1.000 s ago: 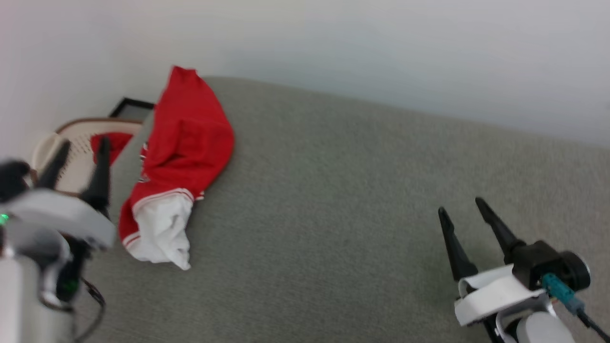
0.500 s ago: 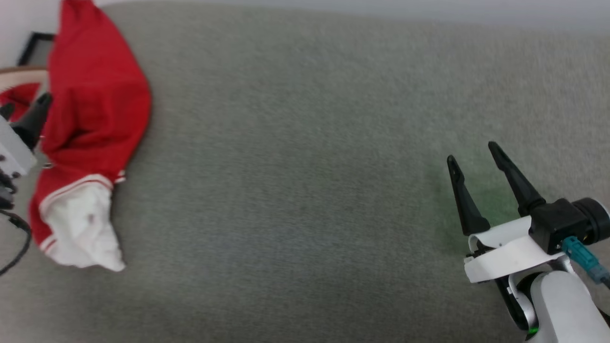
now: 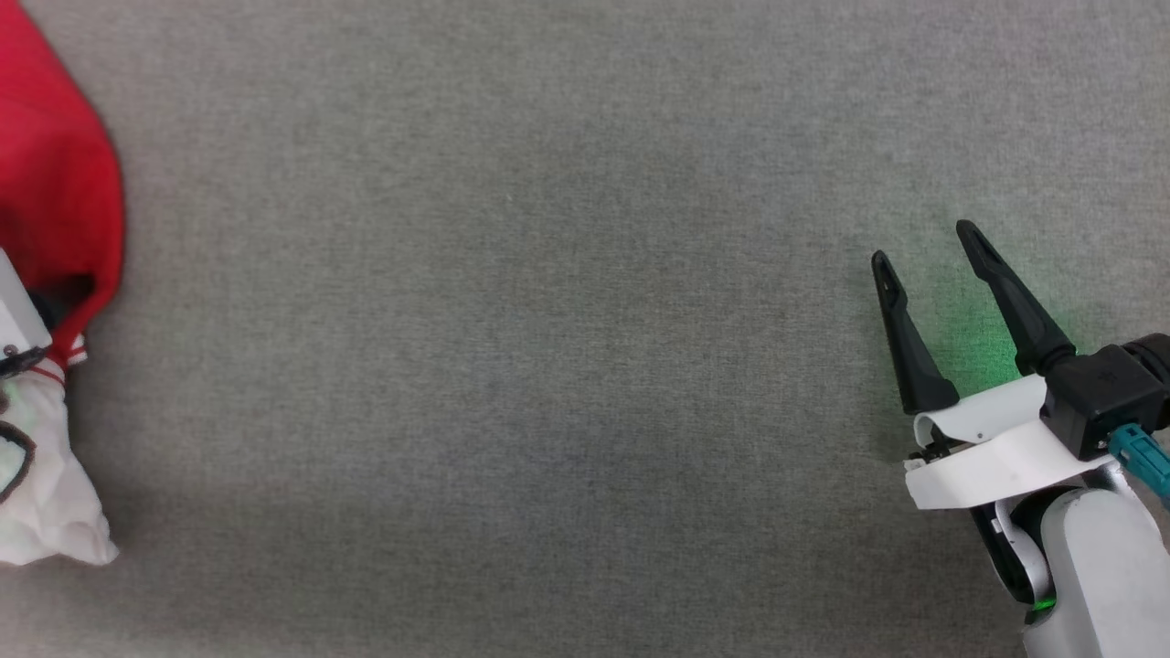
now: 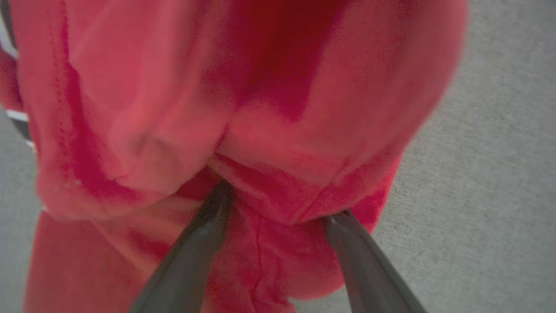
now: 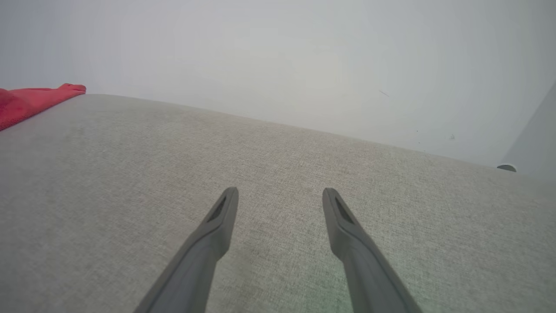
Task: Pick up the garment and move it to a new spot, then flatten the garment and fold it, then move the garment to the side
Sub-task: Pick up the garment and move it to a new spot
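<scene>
Red cloth marks the work item: the garment [image 3: 57, 174] lies at the far left edge of the head view on the grey fabric surface [image 3: 548, 347], partly cut off by the frame. Its long axis runs up and down that view, with the red body at the top and the white sleeve [image 3: 55, 521] at the bottom. The right gripper [image 3: 921, 242] stands at the lower right, fingers spread wide and holding nothing. It is well apart from the garment, with bare surface between.

Left wrist view: the left gripper [image 4: 280, 201] has its fingers spread wide. Both tips meet a bunched red fold, which overhangs and hides their ends. Cloth bulges in the gap between them. The jaws are not closed, so nothing is gripped yet. The garment lies directly ahead of the fingertips, with grey surface to the right of that view. Focus is soft, so it cannot be told whether the tips sit under the fold or only against it.

Right wrist view: the fingers [image 5: 215, 230] point across bare surface toward a pale wall [image 5: 304, 65]. The garment shows as a thin red strip at the far left edge, well apart.

Judgement: the left arm is the nearer one and is placed for the pick-up. The coming move likely calls for closing on the fold ahead, then lifting toward the open area on the robot's right.
</scene>
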Robot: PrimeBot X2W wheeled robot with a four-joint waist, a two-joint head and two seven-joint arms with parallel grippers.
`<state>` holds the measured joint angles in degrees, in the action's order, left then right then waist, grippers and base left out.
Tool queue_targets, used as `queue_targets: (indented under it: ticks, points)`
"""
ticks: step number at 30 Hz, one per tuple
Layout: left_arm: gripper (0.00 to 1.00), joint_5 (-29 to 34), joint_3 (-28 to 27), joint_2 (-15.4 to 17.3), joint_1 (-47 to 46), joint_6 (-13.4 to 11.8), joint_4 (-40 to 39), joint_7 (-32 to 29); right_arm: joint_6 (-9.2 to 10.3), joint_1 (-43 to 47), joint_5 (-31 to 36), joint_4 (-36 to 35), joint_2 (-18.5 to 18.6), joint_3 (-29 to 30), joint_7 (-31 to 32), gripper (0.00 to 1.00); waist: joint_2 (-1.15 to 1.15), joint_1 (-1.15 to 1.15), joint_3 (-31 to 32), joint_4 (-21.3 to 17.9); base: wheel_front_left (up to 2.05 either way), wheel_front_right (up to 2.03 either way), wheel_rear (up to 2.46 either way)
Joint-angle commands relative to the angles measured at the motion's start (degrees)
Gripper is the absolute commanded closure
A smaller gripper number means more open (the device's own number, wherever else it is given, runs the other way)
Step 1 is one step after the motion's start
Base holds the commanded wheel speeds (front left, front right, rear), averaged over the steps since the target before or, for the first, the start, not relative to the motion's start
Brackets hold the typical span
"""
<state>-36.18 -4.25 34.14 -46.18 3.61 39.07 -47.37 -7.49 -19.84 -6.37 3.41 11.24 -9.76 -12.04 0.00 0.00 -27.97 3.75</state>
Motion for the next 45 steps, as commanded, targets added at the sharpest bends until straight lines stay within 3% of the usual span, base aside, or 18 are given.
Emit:
queue_targets:
  ticks: [1,8,9,10,11,12,27,38,45]
  points:
    - [0.00,0.14,0.24,-0.19,-0.40,0.19,0.89,-0.23,0.00,-0.66,0.15,-0.42,0.12,0.01,0.14,0.00,0.00,0.00,-1.19,-1.04,0.00,0.00,0.00]
    - [0.00,0.57,2.39,-2.20,-1.46,1.19,8.05,1.11,0.00,-0.52,0.11,-1.73,0.45,0.00,1.52,0.00,0.00,0.00,-0.90,-0.73,0.00,0.00,0.00]
    - [0.09,0.55,2.51,-2.37,-1.82,1.20,9.05,1.40,0.00,-0.35,0.09,-1.74,0.45,0.00,1.64,0.00,0.00,0.00,-0.63,-0.64,0.00,0.00,0.00]
    - [0.62,0.41,2.55,-2.44,-2.03,1.34,9.80,1.85,0.00,-0.12,0.07,-1.70,0.43,0.00,1.76,0.00,0.00,0.00,-0.28,-0.56,0.00,0.00,0.00]
    - [0.87,0.13,2.42,-2.42,-2.39,1.63,10.45,2.50,0.00,0.13,0.07,-1.62,0.41,0.03,1.79,0.00,0.00,0.00,0.12,-0.43,0.00,0.00,0.00]
    - [1.00,-0.01,2.36,-2.37,-2.76,1.74,11.06,2.97,0.00,0.42,0.02,-1.50,0.36,0.02,1.82,0.00,0.00,0.00,0.64,-0.30,0.00,0.00,0.00]
    - [1.00,1.70,5.22,2.58,-7.37,3.83,10.37,15.26,0.00,5.74,-1.31,2.43,-1.14,-0.35,0.90,0.00,0.00,0.00,13.12,3.04,0.00,0.00,0.00]
    - [1.00,2.84,11.17,4.79,-10.37,3.90,0.43,24.02,0.00,9.47,-1.50,4.51,-3.47,-1.07,0.23,0.00,0.00,0.00,22.16,5.06,0.00,0.00,0.00]
    - [1.00,1.90,13.71,4.42,-10.76,3.92,-6.59,23.81,0.00,10.80,-1.14,4.57,-4.14,-0.29,0.06,0.00,0.00,0.00,25.49,4.81,0.00,0.00,0.00]
